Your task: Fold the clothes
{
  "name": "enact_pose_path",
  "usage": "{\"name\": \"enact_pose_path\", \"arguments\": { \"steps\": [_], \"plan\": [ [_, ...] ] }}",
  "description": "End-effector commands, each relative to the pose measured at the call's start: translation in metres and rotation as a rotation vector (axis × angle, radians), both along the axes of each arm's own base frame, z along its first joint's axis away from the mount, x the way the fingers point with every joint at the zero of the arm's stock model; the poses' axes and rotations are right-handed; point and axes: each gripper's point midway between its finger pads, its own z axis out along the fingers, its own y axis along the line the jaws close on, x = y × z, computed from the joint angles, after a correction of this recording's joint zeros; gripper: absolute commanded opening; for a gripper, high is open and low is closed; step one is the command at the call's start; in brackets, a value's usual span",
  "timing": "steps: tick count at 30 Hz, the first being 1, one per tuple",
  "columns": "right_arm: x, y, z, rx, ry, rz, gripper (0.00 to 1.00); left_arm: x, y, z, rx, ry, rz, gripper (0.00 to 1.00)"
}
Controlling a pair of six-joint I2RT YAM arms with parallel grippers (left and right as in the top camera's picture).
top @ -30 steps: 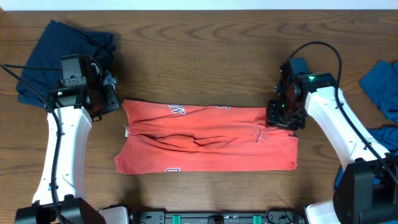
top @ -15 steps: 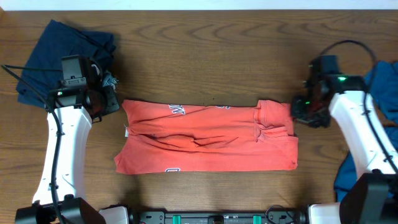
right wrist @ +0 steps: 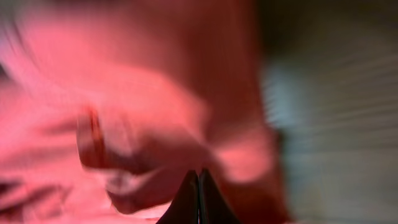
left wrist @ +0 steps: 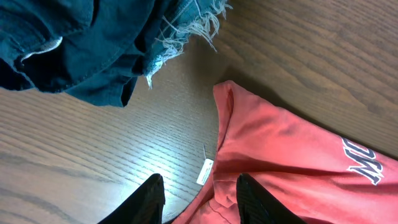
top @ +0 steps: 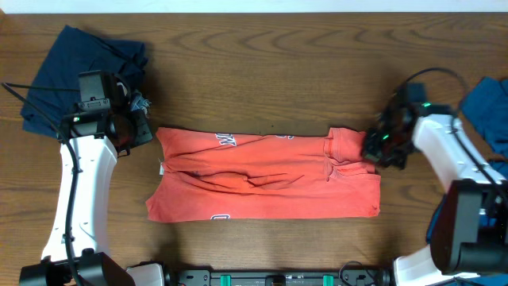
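The clothes here are a coral-red T-shirt [top: 266, 175] folded into a long band across the middle of the table. My left gripper [top: 141, 127] hovers at its upper left corner. In the left wrist view the left gripper [left wrist: 200, 193] is open, its fingers [left wrist: 155, 190] astride the shirt's [left wrist: 298, 155] edge beside a white label [left wrist: 204, 172] and white lettering [left wrist: 364, 165]. My right gripper [top: 375, 147] sits at the shirt's upper right corner. In the blurred right wrist view the right gripper [right wrist: 199, 186] is shut with nothing between its fingers, just over the red cloth [right wrist: 124, 112].
A dark blue garment [top: 79, 67] with a frayed hem [left wrist: 186, 25] lies bunched at the back left, close to my left arm. More blue cloth [top: 484, 107] lies at the right edge, behind my right arm.
My right gripper let go of the shirt's right end, swung out to the right, came back to the corner and shut. A folded flap now lies there. The left arm has not moved.
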Motion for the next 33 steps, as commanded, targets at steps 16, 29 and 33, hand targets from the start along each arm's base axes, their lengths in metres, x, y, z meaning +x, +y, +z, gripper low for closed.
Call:
{"name": "enact_pose_path", "arguments": {
  "steps": [16,29,33],
  "plan": [
    [-0.006,-0.017,0.05,-0.124,-0.137,0.025,0.01,0.002,0.002,0.007,0.007,-0.019,-0.004,0.39],
    [-0.078,0.041,-0.008,0.007,0.13,0.162,0.01,0.003,0.002,0.007,0.008,-0.02,-0.004,0.39],
    [-0.066,0.048,0.0,0.021,0.056,0.259,0.01,0.003,0.002,0.007,0.007,-0.021,-0.004,0.39]
  ]
}}
